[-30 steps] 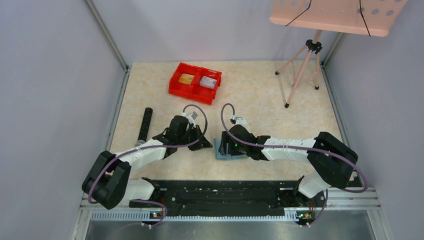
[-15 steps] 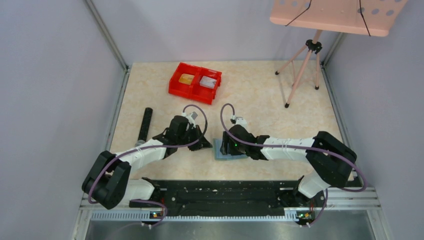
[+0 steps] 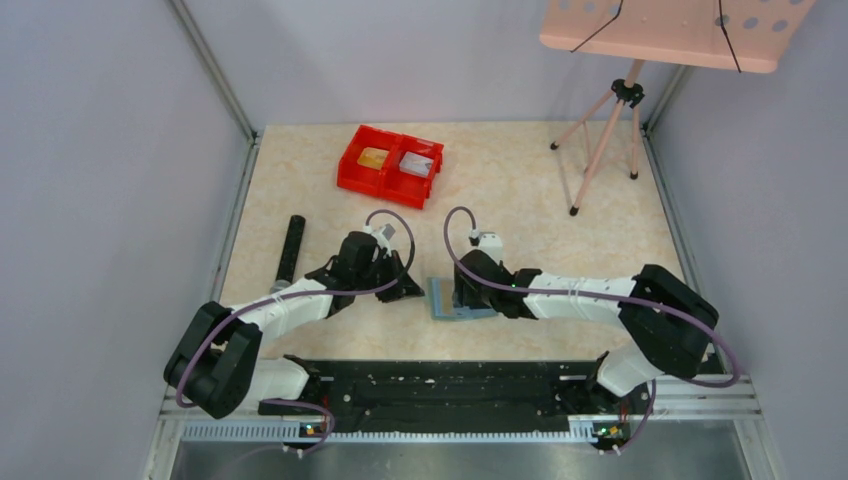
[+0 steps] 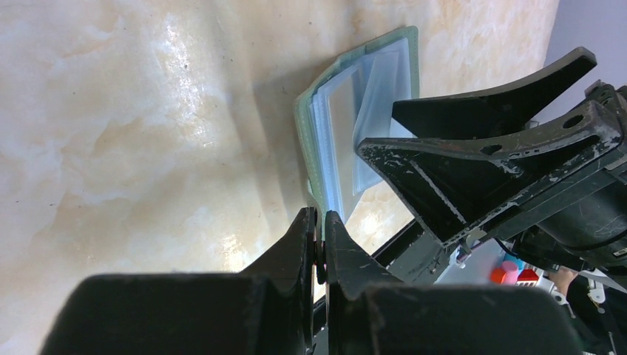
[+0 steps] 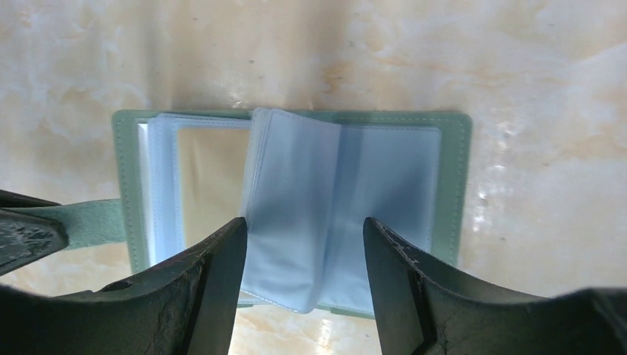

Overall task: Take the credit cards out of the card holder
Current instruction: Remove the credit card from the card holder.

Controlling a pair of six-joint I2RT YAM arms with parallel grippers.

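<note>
right gripper [image 5: 304, 225]: spread, fingers either side of a raised pocket leaf [image 5: 292, 192] of the card holder [image 5: 449, 185]
left gripper [image 4: 319, 225]: pressed together at the card holder's tab [image 5: 89, 222]; grip on it unclear
card holder: sage-green, open flat, pale blue pockets
surface: beige marble table [image 5: 532, 66]
beyond card holder: red bin [image 3: 390, 165], grey walls [image 3: 100, 150]

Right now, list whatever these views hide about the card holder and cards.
- Top view: card holder mostly covered by the right gripper.
- Right wrist view: what the cloudy sleeves hold, blurred; holder's near edge behind the jaws.
- Top view: red bin contents, too small.
</note>
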